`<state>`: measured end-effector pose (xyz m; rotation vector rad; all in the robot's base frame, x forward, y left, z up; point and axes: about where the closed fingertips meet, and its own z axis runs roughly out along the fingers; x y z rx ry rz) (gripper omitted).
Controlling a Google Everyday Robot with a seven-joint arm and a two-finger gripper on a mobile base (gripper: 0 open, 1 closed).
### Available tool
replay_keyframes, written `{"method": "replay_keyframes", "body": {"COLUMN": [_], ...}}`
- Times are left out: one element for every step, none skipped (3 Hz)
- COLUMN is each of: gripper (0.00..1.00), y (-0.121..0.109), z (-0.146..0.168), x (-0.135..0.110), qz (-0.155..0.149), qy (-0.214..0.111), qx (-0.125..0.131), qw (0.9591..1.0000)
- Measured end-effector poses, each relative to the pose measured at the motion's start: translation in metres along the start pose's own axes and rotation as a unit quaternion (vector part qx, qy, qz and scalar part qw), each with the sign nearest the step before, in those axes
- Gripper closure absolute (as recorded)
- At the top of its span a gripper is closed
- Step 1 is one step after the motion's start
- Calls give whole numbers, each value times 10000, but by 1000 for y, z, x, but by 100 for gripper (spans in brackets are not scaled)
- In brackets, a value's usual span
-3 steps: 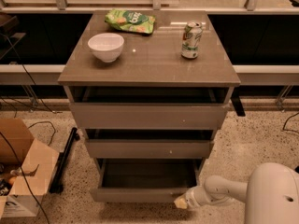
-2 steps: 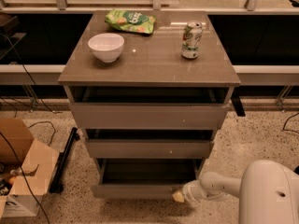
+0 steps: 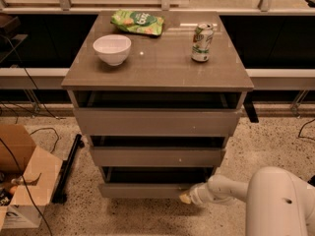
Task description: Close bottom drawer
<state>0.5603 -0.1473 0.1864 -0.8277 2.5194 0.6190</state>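
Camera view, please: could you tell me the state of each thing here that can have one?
bottom drawer: partly open, a dark gap showing above its front.
middle drawer: partly open.
top drawer: partly open.
tool: low, against the right end of the bottom drawer's front.
bowl: upright, looks empty.
can: upright on the cabinet top.
chip bag: lying flat.
cardboard box: flaps open.

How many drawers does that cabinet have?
3, stacked: top drawer, middle drawer beneath it, bottom drawer lowest, with the gripper at the right end of its front. All stand partly open.
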Motion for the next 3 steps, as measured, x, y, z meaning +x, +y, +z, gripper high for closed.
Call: {"method": "replay_keyframes", "body": {"gripper": [27,4,0], "y": [-20,-26,-25], "z": [14,18,19], "x": [-34,-46,-45], "qz": [30,29,29], "qy": [-180,-256,-253], "qx": [176,212,207], "qw": [9997,9994,9995]}}
